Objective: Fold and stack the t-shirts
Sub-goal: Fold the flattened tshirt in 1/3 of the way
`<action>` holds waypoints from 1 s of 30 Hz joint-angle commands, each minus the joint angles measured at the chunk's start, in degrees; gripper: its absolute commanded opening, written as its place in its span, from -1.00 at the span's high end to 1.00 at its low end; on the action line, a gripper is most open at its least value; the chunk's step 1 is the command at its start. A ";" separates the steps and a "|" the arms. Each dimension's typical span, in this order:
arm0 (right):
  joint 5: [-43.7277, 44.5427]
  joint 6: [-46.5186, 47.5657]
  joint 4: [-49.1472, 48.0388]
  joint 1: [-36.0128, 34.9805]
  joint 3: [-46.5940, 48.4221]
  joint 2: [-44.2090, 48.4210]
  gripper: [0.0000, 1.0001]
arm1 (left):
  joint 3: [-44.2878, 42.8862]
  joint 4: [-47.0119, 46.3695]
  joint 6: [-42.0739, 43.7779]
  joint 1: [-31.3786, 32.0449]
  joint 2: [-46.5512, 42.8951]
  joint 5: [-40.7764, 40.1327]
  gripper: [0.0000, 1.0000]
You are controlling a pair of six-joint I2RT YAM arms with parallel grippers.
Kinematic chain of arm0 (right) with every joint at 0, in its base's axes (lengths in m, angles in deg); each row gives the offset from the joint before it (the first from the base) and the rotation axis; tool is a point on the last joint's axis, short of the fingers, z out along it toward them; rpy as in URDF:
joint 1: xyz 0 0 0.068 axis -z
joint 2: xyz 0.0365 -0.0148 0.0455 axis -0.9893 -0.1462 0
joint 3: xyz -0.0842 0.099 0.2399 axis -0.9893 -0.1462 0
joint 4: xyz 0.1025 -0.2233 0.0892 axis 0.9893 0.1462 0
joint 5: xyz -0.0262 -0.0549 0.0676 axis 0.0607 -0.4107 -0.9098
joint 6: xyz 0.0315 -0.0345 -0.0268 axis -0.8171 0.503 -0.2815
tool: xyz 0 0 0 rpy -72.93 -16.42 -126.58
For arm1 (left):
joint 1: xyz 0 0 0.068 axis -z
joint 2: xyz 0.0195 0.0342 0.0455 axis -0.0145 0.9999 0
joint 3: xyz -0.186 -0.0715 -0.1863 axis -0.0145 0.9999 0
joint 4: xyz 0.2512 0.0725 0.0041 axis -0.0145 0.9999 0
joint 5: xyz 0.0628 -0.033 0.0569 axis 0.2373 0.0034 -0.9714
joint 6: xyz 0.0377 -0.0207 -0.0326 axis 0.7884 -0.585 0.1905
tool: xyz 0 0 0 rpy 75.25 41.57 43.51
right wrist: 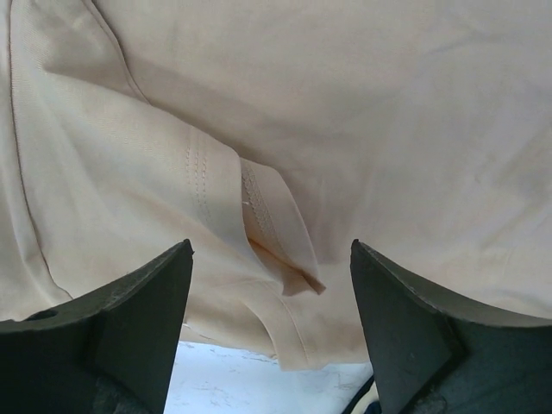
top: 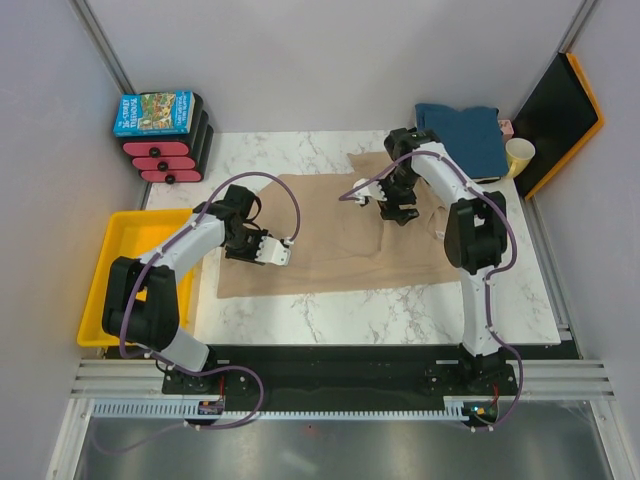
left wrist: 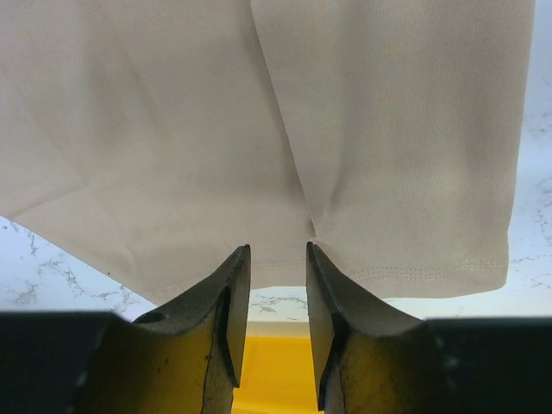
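The large tan-beige t-shirt (top: 330, 235) lies spread on the marble table. My left gripper (top: 274, 250) hovers over its left part. In the left wrist view the gripper (left wrist: 278, 248) has a narrow gap between its jaws with nothing in it, at the shirt's (left wrist: 259, 129) stitched hem. My right gripper (top: 398, 211) is over the shirt's far right part. In the right wrist view it (right wrist: 272, 246) is wide open and empty above a folded, stitched flap of the shirt (right wrist: 388, 129). A folded teal-blue t-shirt (top: 462, 135) lies at the back right.
A yellow tray (top: 128, 240) sits at the left table edge and shows in the left wrist view (left wrist: 272, 362). A blue picture box (top: 154, 112) tops a black and red stack at back left. A pale yellow cup (top: 520, 155) and a black-orange board (top: 560, 105) stand at the right.
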 commanded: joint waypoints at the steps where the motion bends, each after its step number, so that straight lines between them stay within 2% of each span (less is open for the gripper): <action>1: -2.22 1.11 7.49 -0.36 1.84 -0.40 -0.55 | -0.52 -0.34 0.09 -0.19 -1.34 -0.25 0.23; 7: -1.70 -0.56 7.40 -1.42 2.55 -3.40 -0.19 | -0.26 -0.25 0.09 -0.19 -1.08 -0.25 0.23; 11: -1.52 -0.21 7.49 -2.12 0.71 -3.13 -0.15 | 0.00 -0.34 0.35 -0.19 -0.99 -0.51 0.24; 12: -1.26 -0.12 7.49 -2.47 0.35 -2.96 -0.08 | 0.09 -0.34 0.44 -0.19 -0.99 -0.51 0.24; 16: 0.59 -1.35 7.49 -2.82 0.70 -2.43 1.00 | -0.09 -0.34 0.35 -0.28 -0.73 -0.16 0.24; 20: 4.62 -4.24 7.23 -2.82 1.66 0.37 1.00 | 0.18 -0.34 0.35 -0.19 -0.73 0.28 0.24; 30: 11.21 -4.86 4.77 -2.47 -2.03 11.01 1.00 | 0.44 -0.95 0.26 -0.10 -0.82 1.07 0.24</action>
